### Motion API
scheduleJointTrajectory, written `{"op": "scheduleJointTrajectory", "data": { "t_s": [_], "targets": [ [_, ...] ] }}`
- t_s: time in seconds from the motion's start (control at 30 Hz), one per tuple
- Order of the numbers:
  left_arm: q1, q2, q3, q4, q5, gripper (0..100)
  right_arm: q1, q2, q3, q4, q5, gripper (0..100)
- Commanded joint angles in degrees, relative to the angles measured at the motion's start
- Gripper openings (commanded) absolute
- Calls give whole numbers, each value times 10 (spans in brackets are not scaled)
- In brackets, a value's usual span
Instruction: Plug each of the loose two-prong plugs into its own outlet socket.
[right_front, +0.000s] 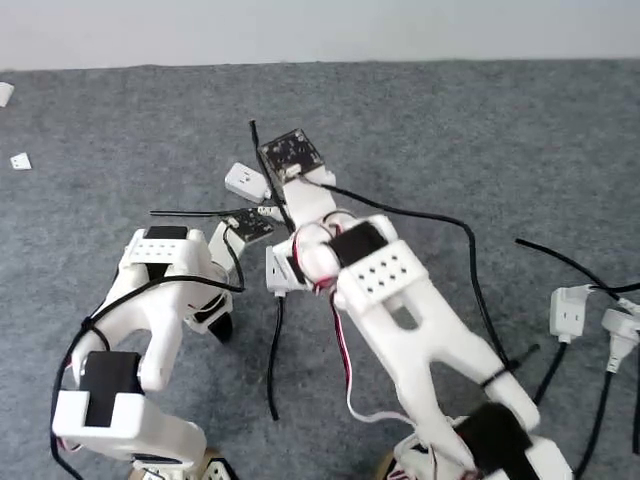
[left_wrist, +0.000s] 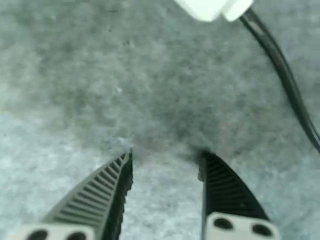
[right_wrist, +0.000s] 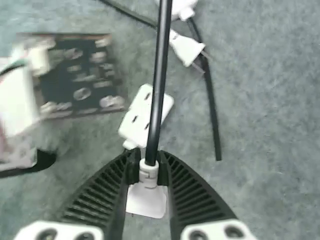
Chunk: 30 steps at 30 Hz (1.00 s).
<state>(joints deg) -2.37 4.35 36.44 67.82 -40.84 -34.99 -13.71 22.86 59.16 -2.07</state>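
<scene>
**Right wrist view: plug gripped, socket just ahead**

The right fingers (right_wrist: 192, 195) are closed on a white plug (right_wrist: 146, 200), clamped by its body. Its black cord (right_wrist: 161, 70) runs out past the fingertips and across the grey desk (right_wrist: 270, 125). The prongs are hidden (so which way they face cannot be told). Just beyond the fingertips, under the cord, lies a white socket (right_wrist: 134, 117) with its slots facing up. Farther on, a loose plug (right_wrist: 187, 47) lies on its side with its prongs showing. A dark circuit board (right_wrist: 75, 80) sits beside the socket.

The left fingers (left_wrist: 102, 192) are spread apart over bare desk and hold nothing. A white cord end (left_wrist: 210, 7) lies ahead of them, apart from the tips.

In the high view, the right arm (right_front: 400, 300) stands over the middle of the desk with the left arm (right_front: 150, 290) beside it. Two more white pieces (right_front: 570, 310) lie near the desk's edge, well apart from both arms.

The step in hand looks like bringing another plug to its socket; two plugs appear seated already, at the right of the desk. The next move calls for turning the prongs toward the slots, squaring them up and pressing straight in. The socket lies loose and may slide under the push, so the free left fingers could usefully pin it. The cord draped over the socket may also get in the way.
</scene>
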Motion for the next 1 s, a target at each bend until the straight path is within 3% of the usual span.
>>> {"op": "scheduleJointTrajectory", "data": {
  "t_s": [0.0, 0.4, 0.67, 0.97],
  "targets": [
    [5, -1, -10, 13, -8, 207, -22, -67, 13, 5, 5, 9],
    [6, -4, -6, 16, -21, 210, -72, -57, 60, 6, -9, 9],
    [10, -7, 7, 18, -47, 209, -68, -21, 57, -37, 7, 9],
    [37, -53, 64, 25, -129, 206, -31, -46, 47, -37, 39, 9]
  ]
}}
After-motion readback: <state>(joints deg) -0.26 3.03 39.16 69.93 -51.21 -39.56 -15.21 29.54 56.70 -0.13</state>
